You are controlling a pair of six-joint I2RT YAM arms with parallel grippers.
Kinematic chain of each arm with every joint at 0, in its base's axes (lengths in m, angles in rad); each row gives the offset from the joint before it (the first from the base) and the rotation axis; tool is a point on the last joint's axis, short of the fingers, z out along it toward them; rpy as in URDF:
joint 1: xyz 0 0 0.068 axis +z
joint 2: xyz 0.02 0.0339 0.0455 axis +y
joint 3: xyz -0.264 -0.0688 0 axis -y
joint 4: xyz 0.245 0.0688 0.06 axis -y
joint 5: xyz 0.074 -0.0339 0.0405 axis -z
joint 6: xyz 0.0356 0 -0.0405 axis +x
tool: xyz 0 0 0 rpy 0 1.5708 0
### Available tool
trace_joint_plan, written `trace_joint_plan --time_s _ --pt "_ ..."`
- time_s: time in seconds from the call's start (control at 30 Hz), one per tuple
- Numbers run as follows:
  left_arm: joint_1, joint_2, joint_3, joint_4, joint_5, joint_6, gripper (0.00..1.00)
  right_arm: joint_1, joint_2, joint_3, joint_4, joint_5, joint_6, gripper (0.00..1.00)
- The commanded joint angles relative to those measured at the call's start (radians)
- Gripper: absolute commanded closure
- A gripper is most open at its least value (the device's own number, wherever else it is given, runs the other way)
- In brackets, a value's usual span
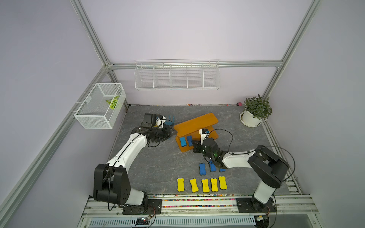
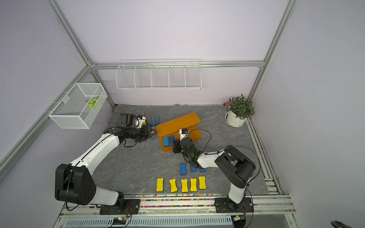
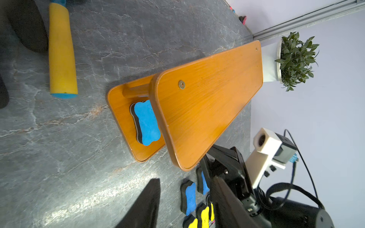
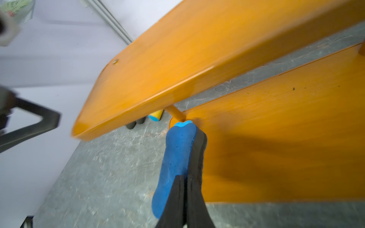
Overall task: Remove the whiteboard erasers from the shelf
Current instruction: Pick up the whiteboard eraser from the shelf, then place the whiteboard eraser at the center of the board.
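The orange wooden shelf [image 1: 195, 122] [image 3: 213, 102] stands mid-table. On the left end of its lower tier one blue eraser [image 1: 183, 141] [image 3: 147, 123] lies flat. A second blue eraser [image 1: 189, 140] [image 4: 177, 154] beside it is tipped up on its edge. My right gripper [image 1: 193, 143] [image 4: 183, 177] is shut, its tips pinched at this eraser's near edge. My left gripper [image 1: 171, 131] [image 3: 185, 178] hovers open and empty just off the shelf's left end. Three blue erasers [image 1: 202, 169] lie on the table behind a row of several yellow erasers [image 1: 205, 185].
A blue toy rake with a yellow handle [image 1: 170, 120] [image 3: 62, 55] lies beside my left gripper. A potted plant [image 1: 254, 112] stands at the back right. A white wire rack [image 1: 176, 76] hangs on the back wall, a mesh basket [image 1: 99, 105] on the left wall.
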Motion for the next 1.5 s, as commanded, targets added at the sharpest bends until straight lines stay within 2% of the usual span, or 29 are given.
trace_joint_plan --time_s 0.0,0.23,0.4,0.83,1.27,1.47 --pt "0.006 -0.033 -0.014 -0.003 -0.010 0.022 0.52 0.039 -0.097 -0.040 -0.157 0.033 0.001 1.00" --pt "0.005 -0.031 -0.021 0.015 0.010 0.019 0.52 0.160 -0.266 -0.087 -0.411 0.056 0.070 1.00" --pt "0.007 -0.024 -0.020 0.017 0.023 0.021 0.52 0.208 -0.299 -0.100 -0.502 0.038 0.131 1.00" --pt "0.008 -0.031 -0.022 0.006 0.001 0.030 0.52 0.213 -0.215 -0.013 -0.657 -0.042 0.133 1.00" --pt "0.014 0.004 -0.011 0.005 0.008 0.033 0.53 0.218 -0.201 0.011 -0.757 -0.125 0.145 1.00" --pt "0.016 0.008 -0.001 -0.015 -0.024 0.045 0.54 0.224 -0.193 0.020 -0.787 -0.136 0.148 0.89"
